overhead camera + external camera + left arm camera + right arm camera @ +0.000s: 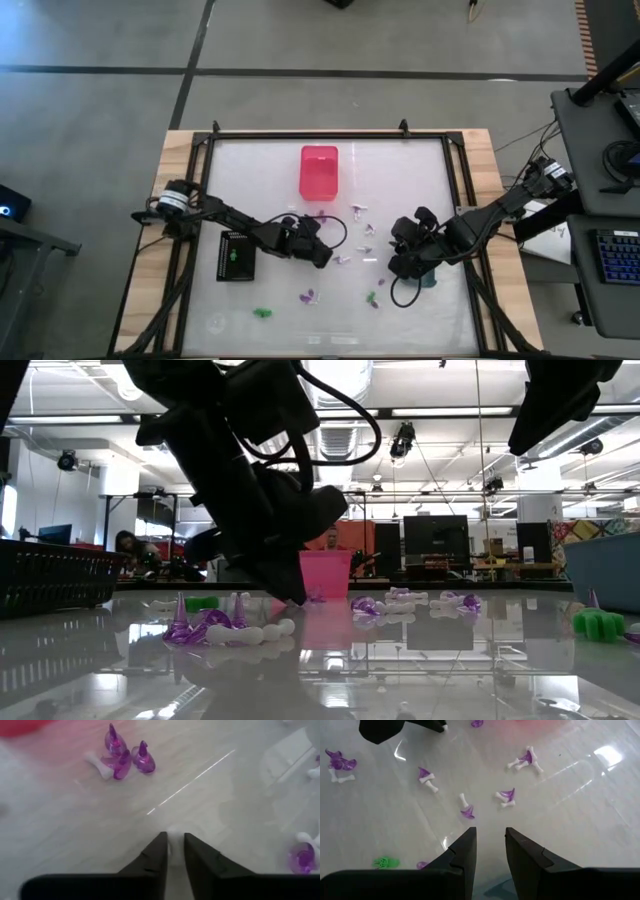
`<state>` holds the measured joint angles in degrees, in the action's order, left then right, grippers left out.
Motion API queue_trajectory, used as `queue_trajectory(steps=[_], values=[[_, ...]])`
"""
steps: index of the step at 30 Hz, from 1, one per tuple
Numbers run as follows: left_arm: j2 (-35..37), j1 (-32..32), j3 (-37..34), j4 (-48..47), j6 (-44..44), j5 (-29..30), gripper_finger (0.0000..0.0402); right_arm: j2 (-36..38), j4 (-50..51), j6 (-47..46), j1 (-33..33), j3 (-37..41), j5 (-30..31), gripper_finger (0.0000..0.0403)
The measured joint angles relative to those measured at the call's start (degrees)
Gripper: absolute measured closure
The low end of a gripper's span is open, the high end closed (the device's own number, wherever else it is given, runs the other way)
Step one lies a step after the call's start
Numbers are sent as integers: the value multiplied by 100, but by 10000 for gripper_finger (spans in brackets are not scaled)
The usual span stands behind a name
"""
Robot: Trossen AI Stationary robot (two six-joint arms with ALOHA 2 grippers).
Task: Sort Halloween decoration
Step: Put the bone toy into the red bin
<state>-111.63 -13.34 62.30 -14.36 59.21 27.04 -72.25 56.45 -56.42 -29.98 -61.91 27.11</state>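
Tiny purple, white and green decoration pieces lie scattered on the glossy white table: a purple and white cluster, more pieces and green ones. My left gripper is at the table's middle, low over the surface, shut on a small white piece. My right gripper hovers right of centre, open and empty, above bare table. A pink bin stands at the far middle and a black bin at the left holds a green piece. My left gripper pinches a small white piece between its two fingertips; only its end shows past the tips. The fingers slant down toward the table's right side. The piece also shows at the fingertips in the right wrist view, close to the surface; whether it rests there I cannot tell.
A grey-blue container sits just under and behind my right gripper. A black frame borders the table. Purple and white pieces lie between the two grippers, and bare table along the near edge. People and desks show in the room beyond, in the low view.
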Motion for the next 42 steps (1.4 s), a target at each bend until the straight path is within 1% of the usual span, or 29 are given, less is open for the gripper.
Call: queue_trajectory(steps=[1,3,8,10,11,14,19,23,25,29,33,37,42], values=[[0,0,-1,-5,-6,5,381,0,0,0,-1,0,0,310],[0,0,-2,15,-16,0,395,0,0,0,0,0,0,310],[20,0,-2,26,-130,-41,396,0,0,0,1,0,0,310],[111,4,-10,-14,-273,-197,399,0,0,0,-1,0,0,310],[196,4,-17,-42,-370,-314,399,0,0,0,-1,0,0,310],[580,-10,-20,-92,-714,-415,400,0,0,2,-1,0,2,310],[1316,2,-20,-143,-1727,-711,401,0,-4,4,-1,2,67,310],[1969,62,-17,-193,-2885,-1030,401,0,-46,9,1,2,277,309],[2233,160,-17,-326,-3460,-1093,401,0,-57,10,1,4,325,310],[2700,486,-17,-670,-4637,-1297,401,0,-240,151,2,7,460,309],[2934,1105,-17,-764,-5461,-1618,401,0,-523,433,87,-8,494,309],[2923,1833,-17,-758,-5976,-2102,402,0,-667,626,206,-28,503,309],[2715,2609,-17,-582,-6386,-2476,402,0,-666,650,343,-28,503,309]])
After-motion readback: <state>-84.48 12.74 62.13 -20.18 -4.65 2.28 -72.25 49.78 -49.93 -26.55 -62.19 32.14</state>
